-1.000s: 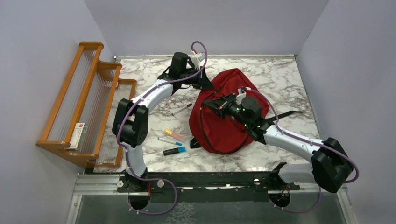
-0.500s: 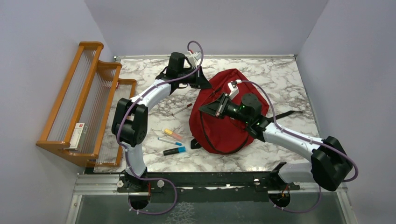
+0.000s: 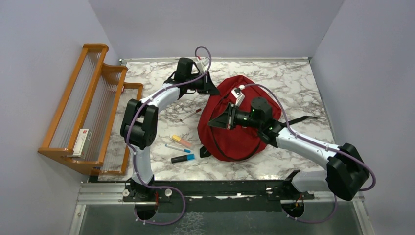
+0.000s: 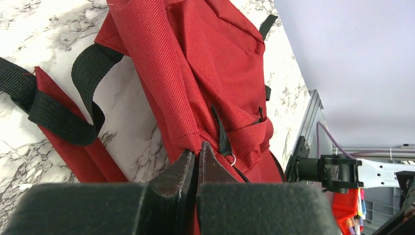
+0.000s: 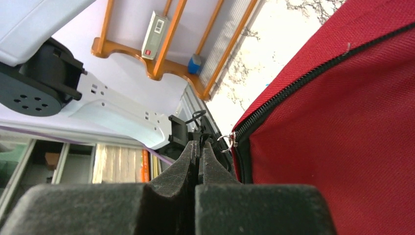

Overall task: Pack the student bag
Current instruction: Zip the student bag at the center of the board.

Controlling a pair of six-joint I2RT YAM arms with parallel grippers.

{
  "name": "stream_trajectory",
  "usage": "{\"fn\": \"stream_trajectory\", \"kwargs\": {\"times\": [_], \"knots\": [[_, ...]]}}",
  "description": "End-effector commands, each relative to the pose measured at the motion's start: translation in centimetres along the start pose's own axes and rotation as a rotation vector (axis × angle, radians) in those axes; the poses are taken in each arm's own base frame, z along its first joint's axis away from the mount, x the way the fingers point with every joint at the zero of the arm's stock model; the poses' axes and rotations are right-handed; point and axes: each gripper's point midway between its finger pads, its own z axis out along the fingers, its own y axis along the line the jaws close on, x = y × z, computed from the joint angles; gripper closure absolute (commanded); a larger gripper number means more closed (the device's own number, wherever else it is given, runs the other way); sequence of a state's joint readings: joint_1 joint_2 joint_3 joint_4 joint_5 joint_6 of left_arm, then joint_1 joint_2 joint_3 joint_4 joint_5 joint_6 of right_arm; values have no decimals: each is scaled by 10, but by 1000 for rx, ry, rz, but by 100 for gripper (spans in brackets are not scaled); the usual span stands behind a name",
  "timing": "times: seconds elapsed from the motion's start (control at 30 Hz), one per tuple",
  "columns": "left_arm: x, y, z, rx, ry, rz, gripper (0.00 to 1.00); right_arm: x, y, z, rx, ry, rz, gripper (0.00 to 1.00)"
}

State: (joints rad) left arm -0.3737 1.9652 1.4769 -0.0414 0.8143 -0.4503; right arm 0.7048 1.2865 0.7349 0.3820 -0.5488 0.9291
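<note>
1. Bag (image 3: 240, 139): lies flat on the marble bench (image 3: 298, 83), near the middle and a little right of centre. Red, by far the biggest thing there.
2. Left fingers (image 4: 193, 164): pressed together, pinching a fold of red fabric at the bag's far-left edge. Reach it from the left side of the bench.
3. Strap (image 4: 88, 93): black, loops on the marble just beside that pinched fold.
4. Right fingers (image 5: 198, 154): shut tight on the black pull (image 5: 208, 134) of the zip (image 5: 318, 73). Stand at the bag's left edge, nearer the arm bases than the left fingers.
5. Ring (image 5: 224, 142): small and metal, hangs at the zip's end, just beside the right fingertips.
6. Zip: runs as a black line across the red fabric, away from the fingers. Looks closed along the stretch in view.
7. Left of the bag, apart from it: red pen (image 3: 190, 115) farthest back, then yellow highlighter (image 3: 182, 141), blue pen (image 3: 177, 148) and dark marker (image 3: 182, 158) with a blue end.
8. Rack (image 3: 73, 107): wooden, stands by the left wall. Carries a small white box (image 3: 82, 142) on its near part.
</note>
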Motion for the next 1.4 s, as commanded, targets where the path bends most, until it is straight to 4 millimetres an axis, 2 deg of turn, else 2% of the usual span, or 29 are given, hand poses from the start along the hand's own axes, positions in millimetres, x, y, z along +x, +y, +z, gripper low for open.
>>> {"fn": "stream_trajectory", "kwargs": {"times": [0.0,0.07,0.2,0.27,0.33,0.37,0.43,0.53,0.63,0.73,0.87,0.97,1.03,1.17,1.37], "knots": [[-34,-7,2,26,-90,94,100,6,23,-3,-76,71,-62,99],[-33,-7,2,27,-87,92,100,-2,21,-1,-54,35,-70,99],[-40,-9,-10,-37,-117,114,55,-30,13,9,24,-73,-90,99],[-45,1,-26,-139,-150,101,41,-44,9,14,54,-123,-109,99],[-50,19,-51,-264,-213,47,33,-55,3,20,85,-162,-121,99],[-51,28,-67,-317,-248,3,22,-60,1,23,95,-178,-130,99],[-46,47,-103,-402,-322,-108,14,-67,-6,30,119,-197,-138,100],[-31,55,-149,-482,-409,-163,4,-76,-11,39,126,-207,-148,99],[-16,45,-180,-558,-448,-144,1,-81,-15,46,129,-210,-147,99],[-2,20,-192,-514,-473,-119,1,-90,-19,49,148,-240,-151,100],[13,-17,-179,-373,-447,-58,1,-104,-20,55,157,-270,-170,100],[28,-41,-154,-342,-392,30,1,-112,-17,63,145,-260,-185,100],[35,-51,-143,-341,-374,61,1,-116,-14,67,140,-255,-188,99],[43,-48,-139,-378,-383,42,5,-123,-13,69,140,-267,-184,99],[53,-42,-147,-434,-433,15,13,-124,-16,68,142,-276,-167,99]]}}
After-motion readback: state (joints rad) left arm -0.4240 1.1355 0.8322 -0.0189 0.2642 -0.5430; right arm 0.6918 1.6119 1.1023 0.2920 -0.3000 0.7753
